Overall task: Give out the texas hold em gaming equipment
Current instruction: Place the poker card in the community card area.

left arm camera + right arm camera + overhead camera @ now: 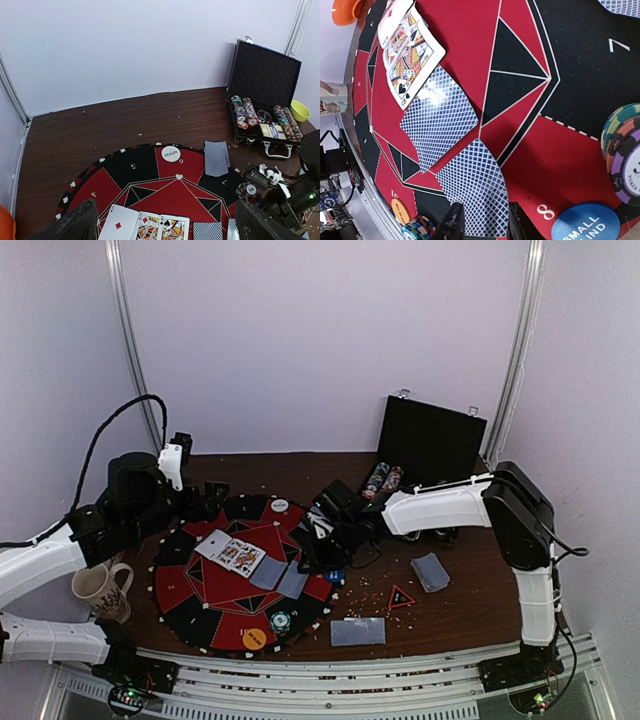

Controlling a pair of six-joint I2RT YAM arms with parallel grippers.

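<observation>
The left gripper (166, 220) hung wide open over the far left of the felt mat (130, 165), holding nothing. Right of the mat's centre a face-down card (470, 185) lay flat, its long axis running leftward from the nearer right gripper (484, 222), whose fingers stood narrowly apart astride its edge. Far right, the open black case (265, 70) held rows of chips (245, 112); the yellow bowl (299, 110) hid its contents.

— What lies between the right gripper's (484, 212) fingers?
— One edge of a face-down card (470, 185), flat on the mat (470, 30); the jaws stand apart.
— And around it?
— A second face-down card (437, 117) just beside it, with three face-up cards (407, 47) beyond. A blue SMALL BLIND disc (585, 222) sits by the 8, near stacked chips (622, 150).
</observation>
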